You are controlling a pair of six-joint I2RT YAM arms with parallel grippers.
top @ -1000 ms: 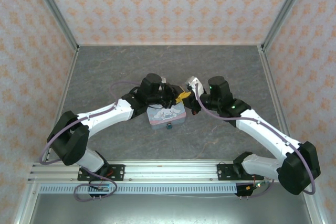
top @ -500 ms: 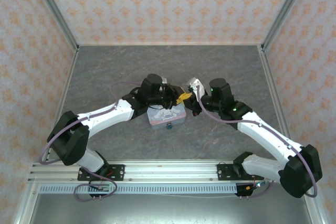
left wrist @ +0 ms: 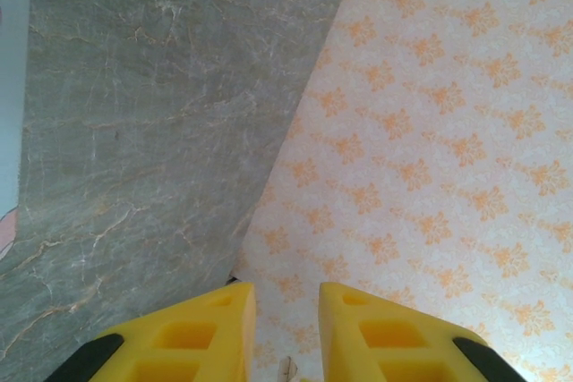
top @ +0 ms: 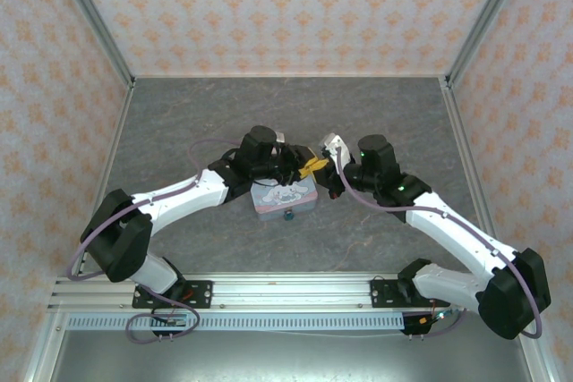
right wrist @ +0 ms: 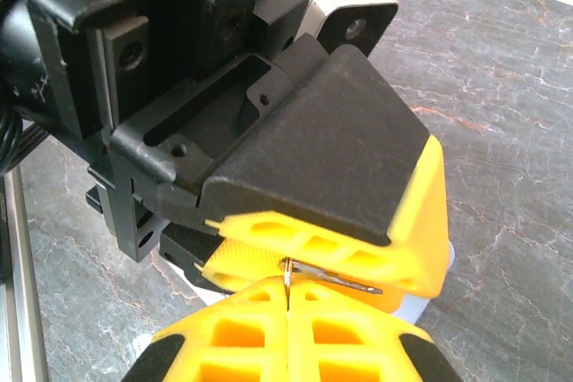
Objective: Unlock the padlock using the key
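The left arm and right arm both bend inward from their bases, wrists meeting fingertip to fingertip at mid-table. The left gripper stands with a narrow gap between its yellow fingers. The right gripper is pressed together, pinching the key.

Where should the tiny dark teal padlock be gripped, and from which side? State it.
Likely the padlock by its body, from above on the near side: it lies at the pastel rectangular cartoon tin's near edge, so the far side is blocked. Its shackle is too small to make out.
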